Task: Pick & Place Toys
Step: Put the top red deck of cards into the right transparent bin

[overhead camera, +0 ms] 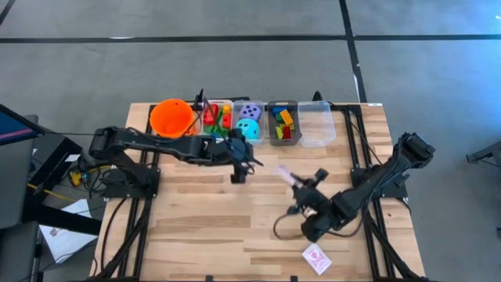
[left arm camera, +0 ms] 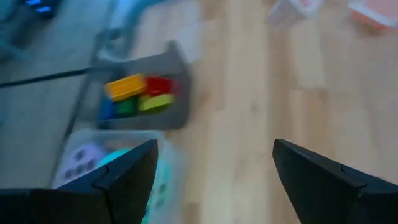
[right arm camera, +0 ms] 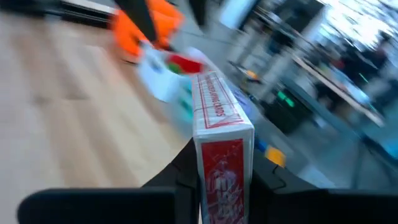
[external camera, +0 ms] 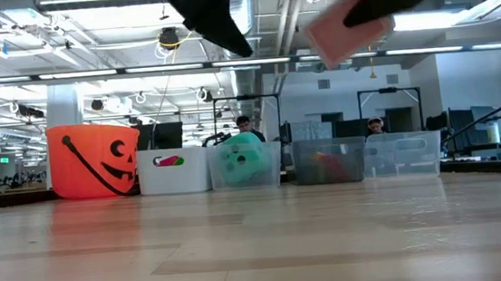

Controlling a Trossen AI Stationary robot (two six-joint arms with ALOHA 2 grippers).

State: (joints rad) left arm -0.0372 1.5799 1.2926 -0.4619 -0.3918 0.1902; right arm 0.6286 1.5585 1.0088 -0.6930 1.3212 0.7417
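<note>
Between my right claw's (right arm camera: pixel 221 180) fingers sits a red-and-white pack of playing cards (right arm camera: pixel 219 134), pinched at its lower end, the free end jutting away from me. Grip is closed on it. Claw and pack are raised off the wooden table (overhead camera: pixel 196 227); from table height the pack shows as a pale pink block up near the ceiling lights, tilted.

Just behind this claw, toward the table's near edge, a second card pack (overhead camera: pixel 315 258) lies flat on the wood, untouched.

Ahead of the claw, well apart, my left claw (overhead camera: pixel 238 171) hangs over the middle of the table with its fingers (left arm camera: pixel 127 171) spread wide, nothing between them.

Beyond the left claw, along the far edge, a row of containers. Going from the side nearer my right claw: a clear bin (overhead camera: pixel 316 123); a grey bin (overhead camera: pixel 282 124) with yellow, red, green and blue bricks (left arm camera: pixel 138 94); a clear bin holding the purple die (overhead camera: pixel 251 111) and the teal die (overhead camera: pixel 248 128); a white bin (overhead camera: pixel 217 116) with red and green pieces; last, the orange bucket (overhead camera: pixel 172 117) with a pumpkin face.

Farther still, past the table, an office floor with desks; two people seated, too distant to tell more.
</note>
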